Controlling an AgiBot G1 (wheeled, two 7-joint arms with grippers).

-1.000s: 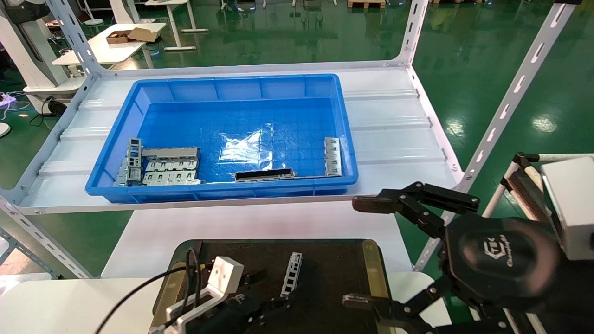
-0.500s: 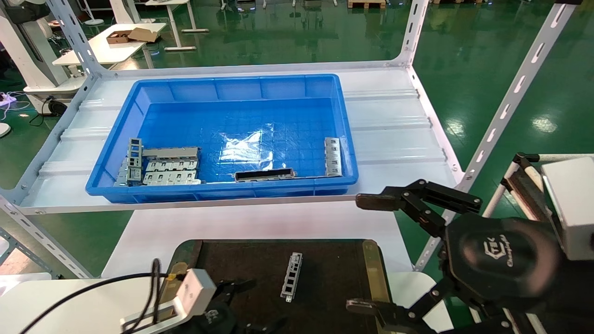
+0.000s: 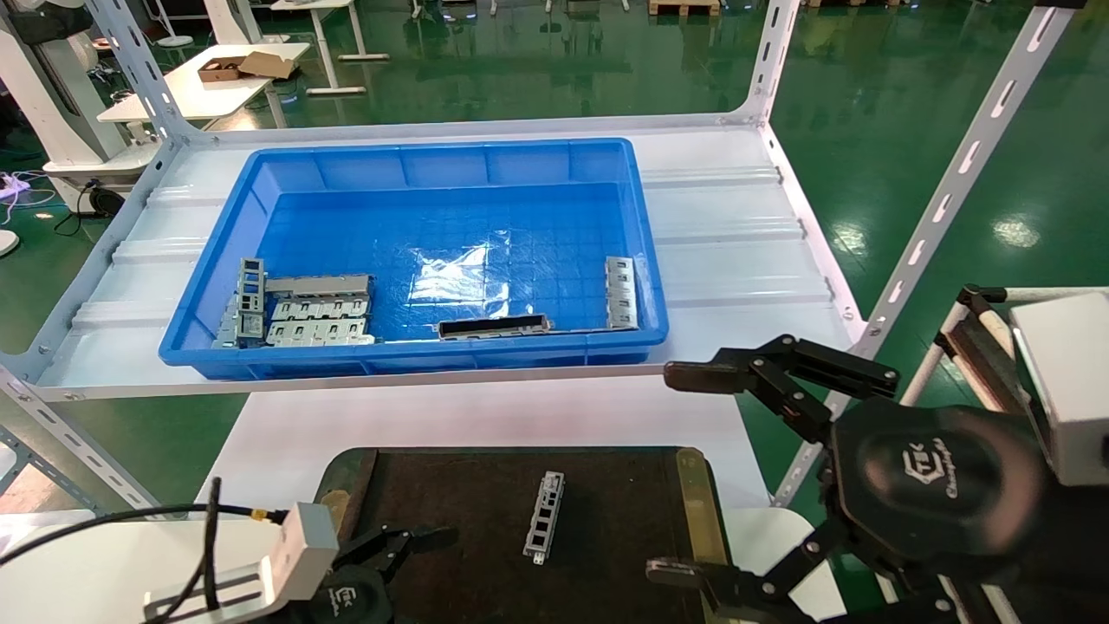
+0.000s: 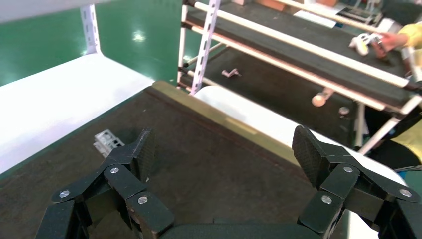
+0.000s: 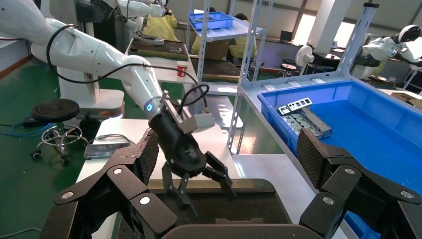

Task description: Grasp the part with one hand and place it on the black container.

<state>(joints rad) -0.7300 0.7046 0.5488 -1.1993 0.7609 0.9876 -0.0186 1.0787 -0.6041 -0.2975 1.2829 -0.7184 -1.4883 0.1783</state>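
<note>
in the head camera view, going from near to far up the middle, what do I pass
The part lying on the black container → white table → dark strip at the blue bin's near wall → clear plastic sheet → bin's far wall.

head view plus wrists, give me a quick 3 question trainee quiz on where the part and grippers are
1. True or false: the part lies on the black container.
2. Which gripper is closer to the part? A) left gripper B) right gripper
3. Fill in: the other metal pieces sit in the ____ bin.

Key:
1. True; it lies flat and no gripper touches it.
2. A; it is open at the container's near left corner.
3. Blue.
</note>
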